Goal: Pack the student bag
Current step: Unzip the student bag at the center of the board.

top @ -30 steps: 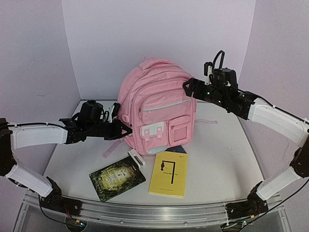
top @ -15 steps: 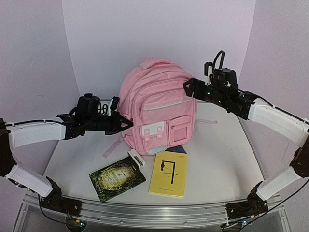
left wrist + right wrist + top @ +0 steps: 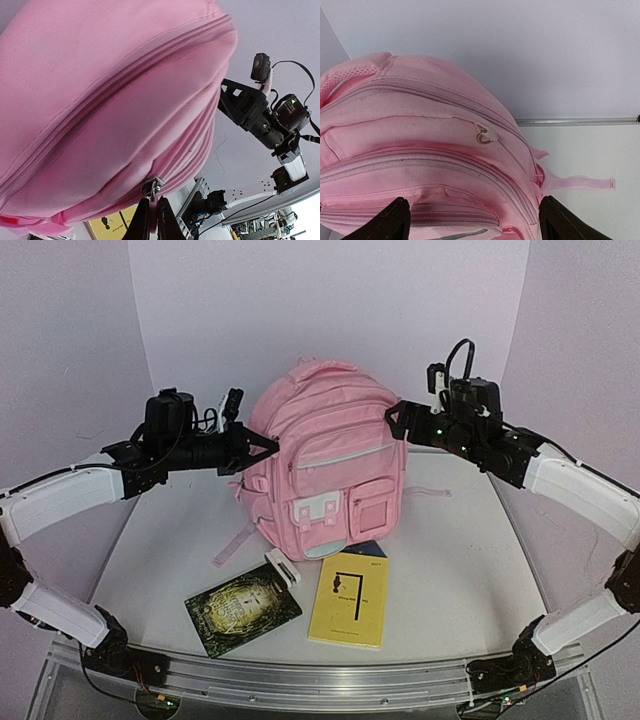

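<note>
Student bag (image 3: pixel 325 475) stands upright on the table (image 3: pixel 450 570). Left gripper (image 3: pixel 151 207) pinched together on the zip pull (image 3: pixel 152 186) at the bag's left side; right gripper (image 3: pixel 393 420) spread apart by its upper right, holding nothing. We judge the risk: with the bag unbraced, a tug drags or topples it, or the pull slips free.

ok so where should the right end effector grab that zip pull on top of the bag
Pinch the small metal pull tab on the student bag's upper zip, probably coming from the bag's right side. It lies flat on the curved fabric, so the open right end effector must slide a finger under it.
</note>
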Tool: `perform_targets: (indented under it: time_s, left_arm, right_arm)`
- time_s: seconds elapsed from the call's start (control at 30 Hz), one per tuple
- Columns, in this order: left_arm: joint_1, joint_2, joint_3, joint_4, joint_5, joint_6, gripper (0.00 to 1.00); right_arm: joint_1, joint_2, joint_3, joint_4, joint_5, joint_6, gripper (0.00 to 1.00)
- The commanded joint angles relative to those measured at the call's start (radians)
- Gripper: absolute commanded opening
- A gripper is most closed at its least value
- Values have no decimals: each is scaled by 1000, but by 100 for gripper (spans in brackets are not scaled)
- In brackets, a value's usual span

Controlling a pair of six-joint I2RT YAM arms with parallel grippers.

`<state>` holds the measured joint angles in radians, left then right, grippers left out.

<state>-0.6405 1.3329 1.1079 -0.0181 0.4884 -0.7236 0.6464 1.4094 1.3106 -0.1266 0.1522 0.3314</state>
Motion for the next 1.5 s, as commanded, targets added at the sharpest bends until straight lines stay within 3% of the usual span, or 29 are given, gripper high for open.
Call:
perform_targets:
  time_s: [0.0, 0.47, 0.83, 1.07, 1.3, 1.47]
  left_arm:
    - [8, 37, 132, 44, 51, 39, 0]
    - [10, 208, 331, 41, 135, 67, 1]
    - [13, 86, 170, -24, 33, 99, 23]
    - [49, -31, 58, -83, -35, 100, 40]
    - [79, -87, -3, -112, -65, 103, 48]
    - [80, -94, -40, -102, -79, 131, 53]
  right_arm:
    - [0, -60, 12, 9, -2, -60, 88]
    - [23, -92, -25, 83, -149, -135, 86]
    - [133, -96, -19, 117, -155, -217, 86]
    - [179, -25, 10, 136, -132, -25, 82]
    - [239, 42, -16, 253, -280, 232, 79]
    - [279, 107, 24, 277, -264, 369, 74]
